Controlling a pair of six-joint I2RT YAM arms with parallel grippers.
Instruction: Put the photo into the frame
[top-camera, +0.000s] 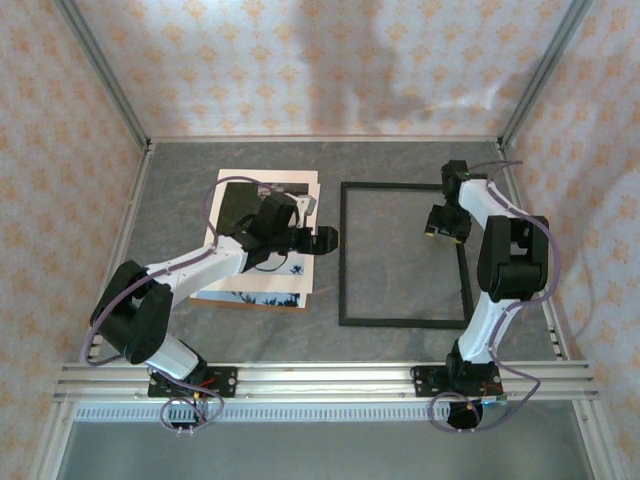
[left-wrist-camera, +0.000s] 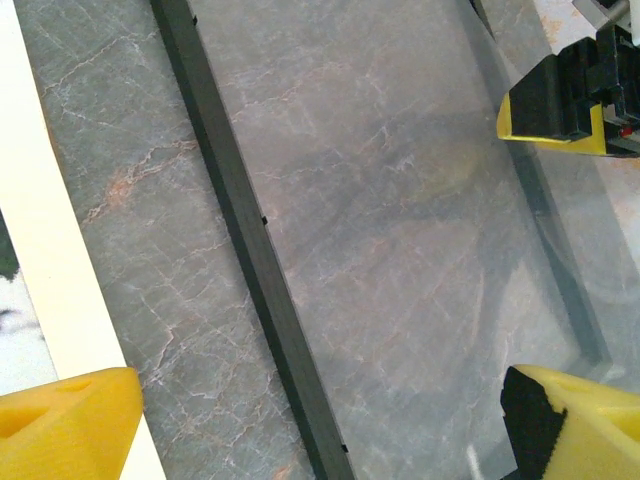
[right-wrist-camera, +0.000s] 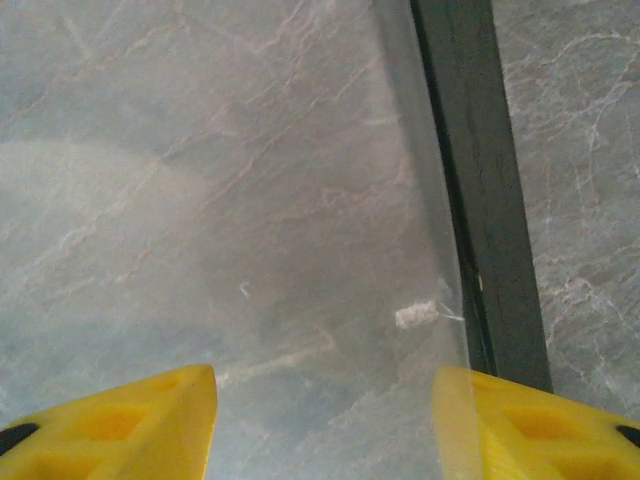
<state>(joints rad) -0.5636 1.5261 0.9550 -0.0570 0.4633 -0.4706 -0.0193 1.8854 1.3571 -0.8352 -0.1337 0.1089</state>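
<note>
The photo (top-camera: 255, 285), a white-bordered print, lies flat at the left of the table, partly under my left arm. Its white border (left-wrist-camera: 50, 260) runs along the left of the left wrist view. The thin black frame (top-camera: 400, 322) lies flat to its right. My left gripper (top-camera: 325, 240) hovers open between the photo and the frame's left bar (left-wrist-camera: 250, 250), holding nothing. My right gripper (top-camera: 447, 225) is inside the frame near its right bar (right-wrist-camera: 480, 200). Its yellow fingers (right-wrist-camera: 130, 425) stand apart at a clear pane (right-wrist-camera: 300, 200), with its edge across the right finger.
A brown edge (top-camera: 245, 303) shows under the photo's near side. The grey marble tabletop (top-camera: 400, 160) is walled by patterned panels. An aluminium rail (top-camera: 320, 380) crosses the near edge by the arm bases. The right gripper's yellow pad (left-wrist-camera: 550, 110) appears in the left wrist view.
</note>
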